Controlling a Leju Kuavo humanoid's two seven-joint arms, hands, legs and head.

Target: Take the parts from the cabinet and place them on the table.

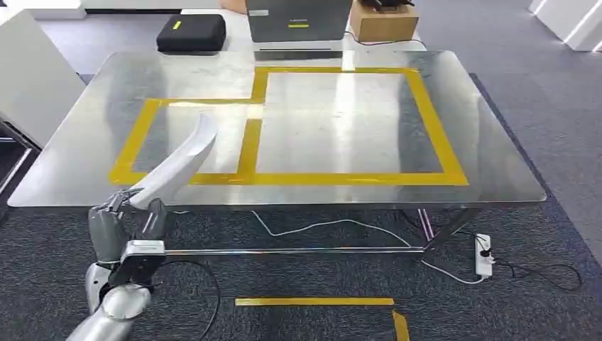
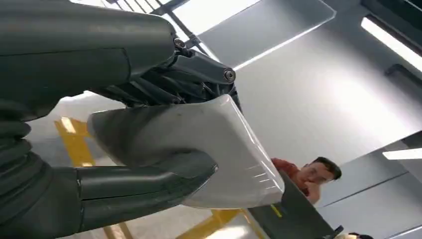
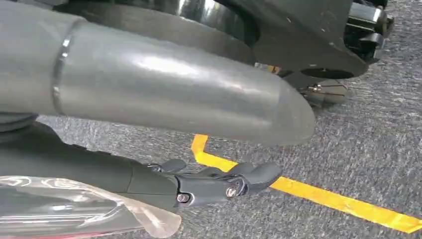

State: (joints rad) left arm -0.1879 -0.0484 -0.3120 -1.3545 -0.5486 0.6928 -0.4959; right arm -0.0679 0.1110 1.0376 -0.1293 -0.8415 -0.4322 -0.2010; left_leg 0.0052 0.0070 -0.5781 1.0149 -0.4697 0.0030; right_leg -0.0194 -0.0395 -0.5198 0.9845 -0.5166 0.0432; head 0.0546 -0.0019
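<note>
1. Closest to me, my left hand (image 1: pixel 119 231) grips a long white curved part (image 1: pixel 177 163) by its lower end; in the left wrist view my thumb (image 2: pixel 144 181) presses against one side of the part (image 2: pixel 199 149) and the darker fingers (image 2: pixel 199 74) close over the other.
2. From my grip the part slants up and to the right, its free end reaching over the near left edge of the table (image 1: pixel 497 156), above the left yellow tape frame (image 1: pixel 138 138).
3. My right hand (image 3: pixel 214 184) hangs low over the grey carpet (image 3: pixel 358 149), its fingers stretched out fairly straight; a crinkled clear plastic bag (image 3: pixel 74 209) lies along it, but I cannot tell whether the hand has hold of the bag.
4. On the carpet beneath that hand runs a strip of yellow tape (image 3: pixel 323 196).
5. Across the steel table, a larger yellow tape square (image 1: pixel 433 121) adjoins the left frame.
6. Beyond the far edge sit a black case (image 1: pixel 192 32), a grey device (image 1: pixel 298 20) and a cardboard box (image 1: pixel 383 25).
7. Under the table a white cable (image 1: pixel 334 224) leads to a power strip (image 1: pixel 484 254).
</note>
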